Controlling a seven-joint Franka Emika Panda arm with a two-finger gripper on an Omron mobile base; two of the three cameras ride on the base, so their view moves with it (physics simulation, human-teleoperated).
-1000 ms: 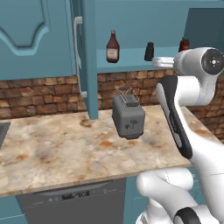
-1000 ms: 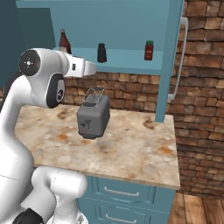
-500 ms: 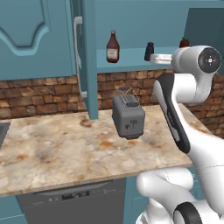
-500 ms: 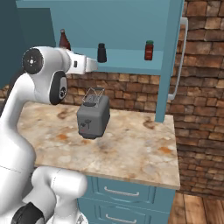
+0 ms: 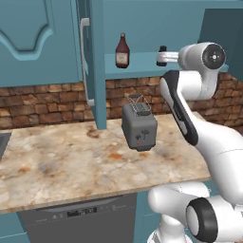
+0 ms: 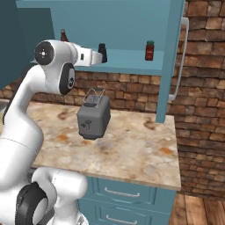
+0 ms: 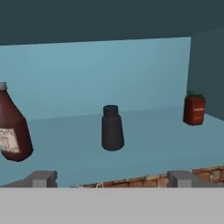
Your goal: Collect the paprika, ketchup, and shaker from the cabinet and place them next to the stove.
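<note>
Nearest in hand view: gripper (image 7: 112,179) w/ fingertips (image 7: 43,178) spread wide apart, nothing between them, stopped just short of shelf front edge. Aimed straight at shaker (image 7: 112,127), upright at 12 o'clock from gripper, mid-shelf, not touched. Ketchup (image 7: 12,127) upright at 9 o'clock of shaker, well apart, partly cut by frame edge, pale label facing camera. Paprika (image 7: 194,108) upright at 3 o'clock of shaker, farther back, near cabinet (image 7: 131,65) side wall.

Left base view: toaster (image 5: 139,126) on counter (image 5: 61,166) in front of brick wall, below shelf. Above it, arm reaching to shelf height, gripper (image 5: 163,58) level w/ shaker (image 5: 162,51); contact hard to judge there, prob. just short of it. Ketchup (image 5: 122,51) at 9 o'clock of shaker on teal shelf. Open cabinet (image 5: 97,66) door edge-on w/ silver bar handle (image 5: 84,57) at 9 o'clock of ketchup.

Right base view: toaster (image 6: 93,118) on counter (image 6: 145,149), drawers beneath. Gripper (image 6: 102,57) at shelf edge, overlapping shaker (image 6: 102,49). Ketchup (image 6: 63,36) top peeking behind arm. Paprika (image 6: 150,50) at 3 o'clock of shaker, well apart, close to open door w/ handle (image 6: 180,57)
</note>
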